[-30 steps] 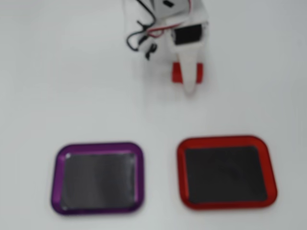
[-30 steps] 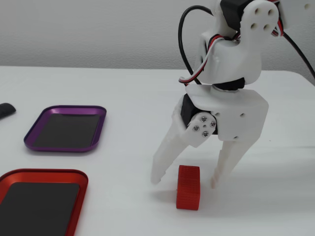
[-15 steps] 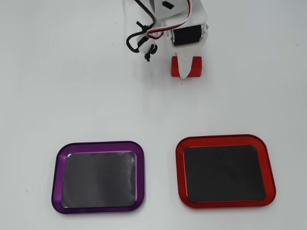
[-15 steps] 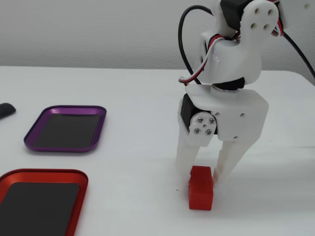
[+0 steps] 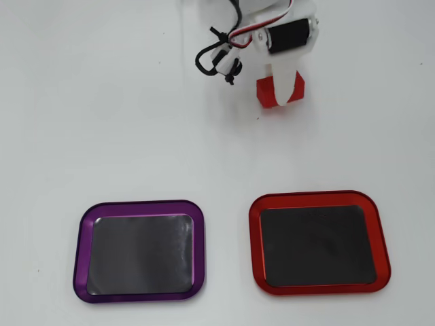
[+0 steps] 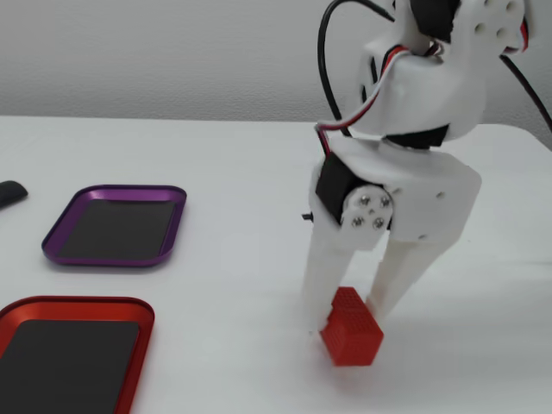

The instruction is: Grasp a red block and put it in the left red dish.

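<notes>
Red block now sits pinched in the claw, skewed and tipping up off the counter; a second ago the fingers straddled it apart. Grasp looks made, so carrying comes next. From the block, the left red dish lies well apart with bare counter between; the purple tray stands beyond.

1. Block: bright red, with a fine studded grid all over.
2. Gripper: white plastic, black motor, silver screws, black and red wires.
3. Near tray in the fixed view: glossy red rim, dark grey floor.
4. Far tray there: shiny purple rim, dark floor.
5. Table: plain white.
</notes>
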